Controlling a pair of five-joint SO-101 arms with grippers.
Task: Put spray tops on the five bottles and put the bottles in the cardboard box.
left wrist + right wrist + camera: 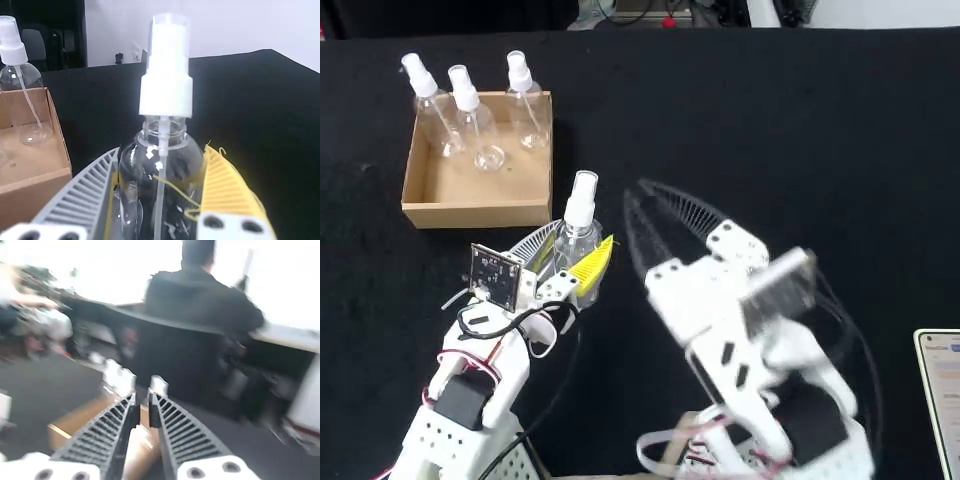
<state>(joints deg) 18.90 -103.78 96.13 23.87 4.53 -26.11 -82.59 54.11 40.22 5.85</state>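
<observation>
Black worktop (800, 120), three bottles boxed, number four in the grip!
Three capped bottles (475, 115) stand along the far side of the cardboard box (475, 212). The left hand (577, 245) is clenched on a fourth bottle (160, 170), which is upright with its spray top (165, 75) seated, just outside the box's near right corner. By my count, that one needs boxing and isn't the last left to do. The box's near wall stands between it and the bare cardboard floor. The right hand (142, 397) is raised alongside, pinched nearly together on nothing. A flat device (940, 390) lies at the worktop's edge, well apart.
</observation>
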